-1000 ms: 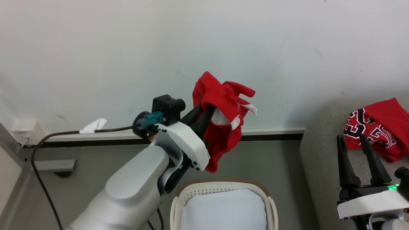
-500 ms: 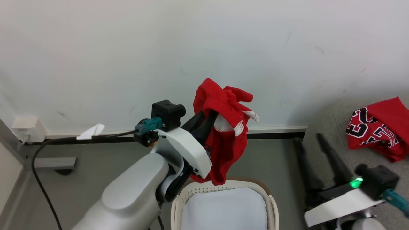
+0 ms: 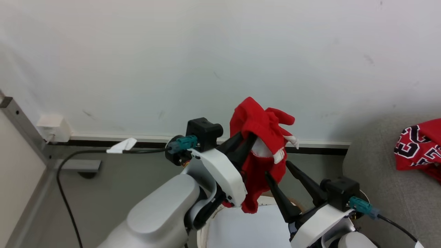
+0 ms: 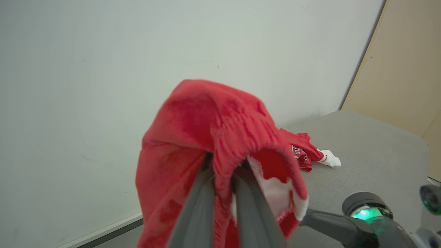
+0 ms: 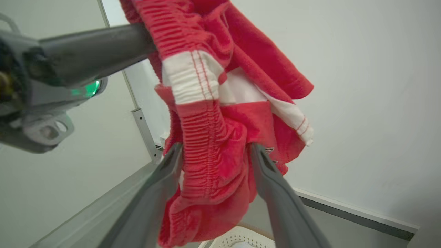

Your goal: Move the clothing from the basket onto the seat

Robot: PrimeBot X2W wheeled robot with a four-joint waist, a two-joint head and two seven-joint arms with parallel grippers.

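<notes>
Red jersey (image 3: 262, 148): bunched up, hanging in the air just above the basket (image 5: 237, 237).
Left pincer (image 3: 246, 140): together, clamped on the jersey's upper folds.
Right pincer (image 3: 277, 168): jaws wide apart, one on either side of the hanging cloth, not gripping it.
Change: a second ago the right pincer stood over by the seat (image 3: 379, 172); it has since swung across to the jersey. The head camera has turned too, so the wall and seat only seem to have shifted.
Second jersey (image 3: 418, 148): lying on the seat, well apart from the first.
Meaning: probably a two-handed hold or a handover is being set up before the carry to the seat.
</notes>
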